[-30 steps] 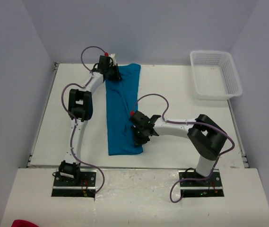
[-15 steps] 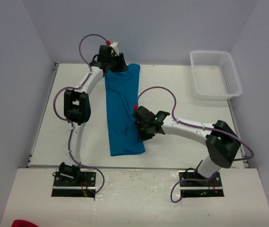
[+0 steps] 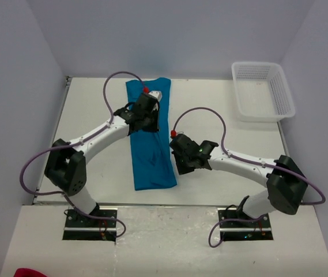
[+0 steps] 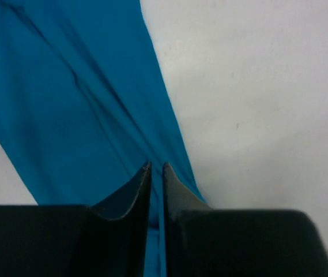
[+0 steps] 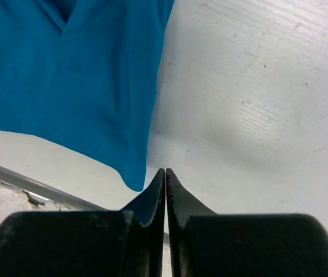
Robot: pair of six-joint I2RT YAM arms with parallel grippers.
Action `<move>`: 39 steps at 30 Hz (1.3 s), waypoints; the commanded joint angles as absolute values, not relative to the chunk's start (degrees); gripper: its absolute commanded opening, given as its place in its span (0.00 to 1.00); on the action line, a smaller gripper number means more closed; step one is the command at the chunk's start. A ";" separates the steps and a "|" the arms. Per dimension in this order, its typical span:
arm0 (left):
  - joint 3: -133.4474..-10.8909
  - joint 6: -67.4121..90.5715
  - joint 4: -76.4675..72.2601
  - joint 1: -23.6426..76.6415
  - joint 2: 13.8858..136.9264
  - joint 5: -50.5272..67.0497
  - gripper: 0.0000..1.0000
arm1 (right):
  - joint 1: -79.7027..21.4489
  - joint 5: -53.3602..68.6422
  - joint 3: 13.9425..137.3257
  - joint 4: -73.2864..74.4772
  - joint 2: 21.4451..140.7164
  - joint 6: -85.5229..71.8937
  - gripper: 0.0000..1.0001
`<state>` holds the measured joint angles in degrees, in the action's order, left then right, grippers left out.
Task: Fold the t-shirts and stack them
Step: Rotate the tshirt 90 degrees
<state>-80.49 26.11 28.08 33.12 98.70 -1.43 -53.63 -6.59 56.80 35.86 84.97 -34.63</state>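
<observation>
Robot folding, mid-task: a teal t-shirt (image 3: 152,158), narrowed to a long strip, lies on the tabletop (image 3: 221,109) left of centre. It runs from the far edge almost to the near edge, well apart from the white basket (image 3: 283,92) at the far right.

The left gripper (image 4: 156,167) hangs over the strip's far half, close to its right edge. Its fingers are drawn nearly together with only a thin slit between them, and no cloth is caught in that slit. The right gripper (image 5: 165,172) is pressed closed on nothing. It points at bare tabletop just beside the shirt's near right corner, off the cloth.

The step in hand looks like the crosswise fold, one end of the strip laid over the other. To do it well, the right fingers would have to open and shift left onto that corner before closing. The left would need a firm pinch through every layer at its edge. Both ends should then rise together and travel level, so that the soft cloth does not skew or drag new wrinkles. Lining up the long edges before letting go would keep the bundle square enough to stack.
</observation>
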 commanded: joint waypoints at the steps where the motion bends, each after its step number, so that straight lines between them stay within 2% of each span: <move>1: -73.50 30.40 30.31 37.51 89.77 -9.31 0.18 | -53.35 -8.44 55.12 34.19 79.38 -33.66 0.04; 2: -69.82 31.02 30.84 38.40 88.08 -9.66 0.19 | -53.09 -8.26 54.50 34.10 78.50 -33.75 0.11; 4: -65.41 33.38 31.11 40.50 82.92 -9.23 0.20 | -52.21 -7.65 52.92 33.93 77.26 -33.75 0.12; 6: -59.96 34.53 31.64 41.31 79.38 -9.58 0.20 | -51.25 -7.91 51.86 33.66 75.94 -34.36 0.00; 10: -51.34 36.74 30.67 41.66 69.81 -5.55 0.19 | -49.84 -6.95 48.88 31.47 75.06 -34.80 0.00; 15: -42.30 38.32 27.78 41.66 64.96 -0.36 0.22 | -48.69 -6.07 47.37 29.80 74.10 -34.98 0.00; 22: -35.07 38.58 15.85 41.66 67.41 8.16 0.42 | -48.34 -5.54 47.02 29.62 72.51 -34.19 0.00; 27: -34.54 37.97 13.19 41.57 71.45 10.02 0.45 | -48.16 -5.62 46.58 30.50 71.55 -34.10 0.00; 39: -32.52 38.14 7.47 41.57 76.46 12.48 0.45 | -47.90 -2.56 46.58 28.40 72.24 -34.10 0.00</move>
